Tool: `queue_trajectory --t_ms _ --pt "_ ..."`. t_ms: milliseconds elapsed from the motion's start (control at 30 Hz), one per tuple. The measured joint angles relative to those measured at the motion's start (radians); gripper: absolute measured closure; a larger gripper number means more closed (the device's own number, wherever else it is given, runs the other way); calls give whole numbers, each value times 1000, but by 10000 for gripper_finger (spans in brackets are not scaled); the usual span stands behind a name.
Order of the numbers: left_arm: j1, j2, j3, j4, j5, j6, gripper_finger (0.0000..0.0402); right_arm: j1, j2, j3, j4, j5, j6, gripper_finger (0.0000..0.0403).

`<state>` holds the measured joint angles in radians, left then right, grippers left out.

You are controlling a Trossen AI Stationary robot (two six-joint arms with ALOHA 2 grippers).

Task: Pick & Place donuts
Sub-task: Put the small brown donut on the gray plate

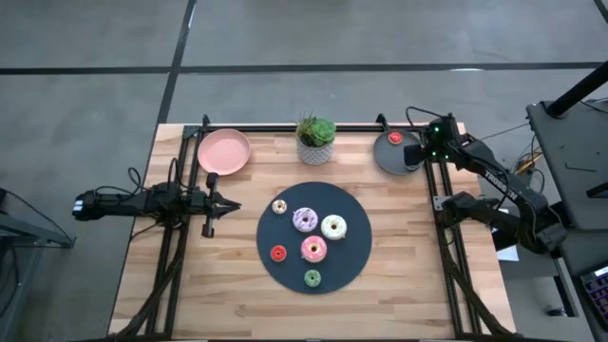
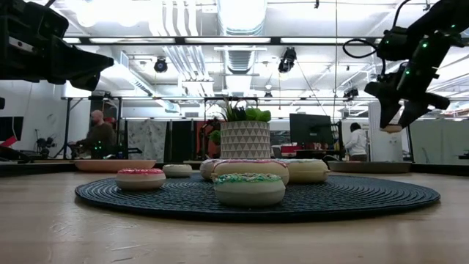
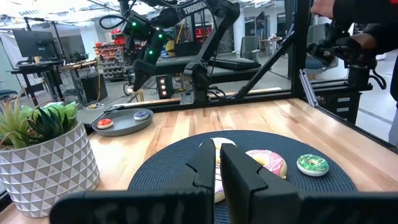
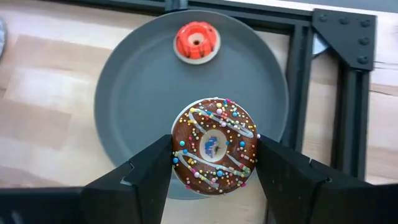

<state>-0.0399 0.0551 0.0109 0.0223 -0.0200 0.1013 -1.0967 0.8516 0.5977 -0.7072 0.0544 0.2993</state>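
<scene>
Right pincer (image 4: 214, 163) is clamped on a brown chocolate-glazed toy donut with white drizzle and coloured sprinkles (image 4: 215, 147), one finger on each side of the ring, held in the air above the round grey plate (image 4: 134, 93).

Landmark is the grey plate: the held donut hangs over its edge nearest the wrist camera, not over the middle. A small red ring donut (image 4: 196, 41) already sits on the plate towards the opposite rim.

Risks:
- Releasing here could land the donut on the rim, where it would tip or roll onto the wooden tabletop (image 4: 43, 81). Cause: off-centre hover.
- Dropping from height could bounce it into the red ring.
- The grip is on the outer edge only, so it could slip on the way down.

Away from the grey plate, six more donuts wait on the large dark round woven mat (image 1: 358, 228) mid-tabletop. Left pincer (image 3: 219, 163) is closed on nothing, parked beside the mat on the far side from the grey plate.
</scene>
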Motion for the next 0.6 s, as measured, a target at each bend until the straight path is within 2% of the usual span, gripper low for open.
queue_trajectory --t_ms 467,600 --pt "1 0 0 0 0 0 402 -129 11 24 -56 -2 0 193" --pt "1 0 0 0 0 0 402 -130 23 25 -54 -2 -3 193"
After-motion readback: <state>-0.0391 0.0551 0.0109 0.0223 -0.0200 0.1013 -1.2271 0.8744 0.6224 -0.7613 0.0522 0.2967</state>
